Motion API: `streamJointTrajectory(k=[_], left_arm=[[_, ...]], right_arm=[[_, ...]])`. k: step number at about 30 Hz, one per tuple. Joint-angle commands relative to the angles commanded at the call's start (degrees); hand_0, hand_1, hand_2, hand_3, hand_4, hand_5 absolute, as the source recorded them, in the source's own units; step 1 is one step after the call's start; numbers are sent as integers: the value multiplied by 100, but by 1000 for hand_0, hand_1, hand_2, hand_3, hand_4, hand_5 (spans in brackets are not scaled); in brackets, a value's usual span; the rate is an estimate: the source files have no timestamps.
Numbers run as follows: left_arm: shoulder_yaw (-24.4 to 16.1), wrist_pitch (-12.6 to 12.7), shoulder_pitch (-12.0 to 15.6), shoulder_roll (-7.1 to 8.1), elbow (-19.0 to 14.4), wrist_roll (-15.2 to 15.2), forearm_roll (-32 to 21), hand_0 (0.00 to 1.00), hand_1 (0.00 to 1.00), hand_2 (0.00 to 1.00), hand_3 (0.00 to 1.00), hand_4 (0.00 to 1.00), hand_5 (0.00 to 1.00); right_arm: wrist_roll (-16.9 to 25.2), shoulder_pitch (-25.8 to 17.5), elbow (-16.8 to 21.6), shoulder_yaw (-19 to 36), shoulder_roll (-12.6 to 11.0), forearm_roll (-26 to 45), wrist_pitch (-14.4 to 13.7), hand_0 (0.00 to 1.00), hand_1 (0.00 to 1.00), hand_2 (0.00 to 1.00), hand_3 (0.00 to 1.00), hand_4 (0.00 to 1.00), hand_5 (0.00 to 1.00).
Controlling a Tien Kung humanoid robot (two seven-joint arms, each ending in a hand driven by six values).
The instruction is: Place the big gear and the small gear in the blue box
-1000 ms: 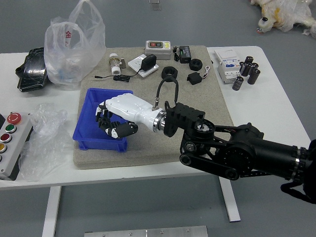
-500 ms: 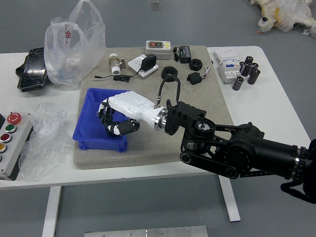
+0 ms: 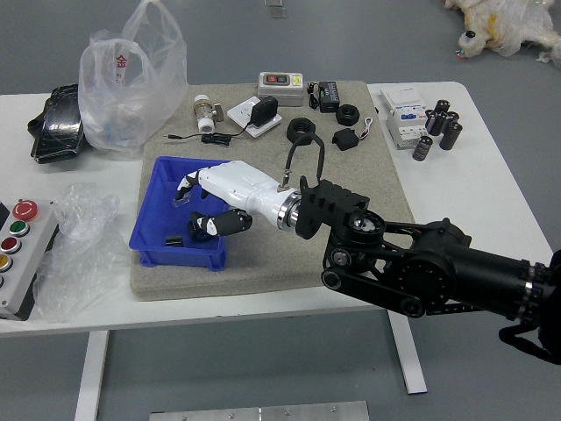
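Head view: robot hand hangs spread over blue box

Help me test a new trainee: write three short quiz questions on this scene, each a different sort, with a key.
1. True or false: The right robot hand reaches over the blue box.
2. On which side of the picture do the black cylinders stand? A) left B) middle C) right
3. Fill in: The big top button on the control panel is ____.

Key: 1 true; 2 C; 3 red
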Motion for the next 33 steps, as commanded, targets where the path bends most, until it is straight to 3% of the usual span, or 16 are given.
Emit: streamJointTrajectory(k=[3,10,16,27,33], left_arm=[[12,2,3,-3,3,-13,-15,693,638,599,721,702,403],[61,36,15,-6,12,-54,-93,693,638,601,720,702,402],[82,50,-9,-3,21,-87,-116,693,638,601,720,702,403],[27,-24,-172,53,35,-122,17,694,638,602,720,702,402],[228,7,-117,75,67,-255,-235,694,638,602,721,701,402]], right_arm=[[33,-165,37,322,-121,-8,-71,389,636,744,696,524,176],[145,-844,180,1390,-667,-68,-300,392,625,722,679,531,186],[426,-1403,259,2450,-1064,405,-519,397,618,702,673,532,198],[1031,-2502,458,4136,-1332,1254,-653,406,609,684,665,529,207],[1336,-3285,750,5046,-1427,1572,-685,411,608,678,666,534,204]])
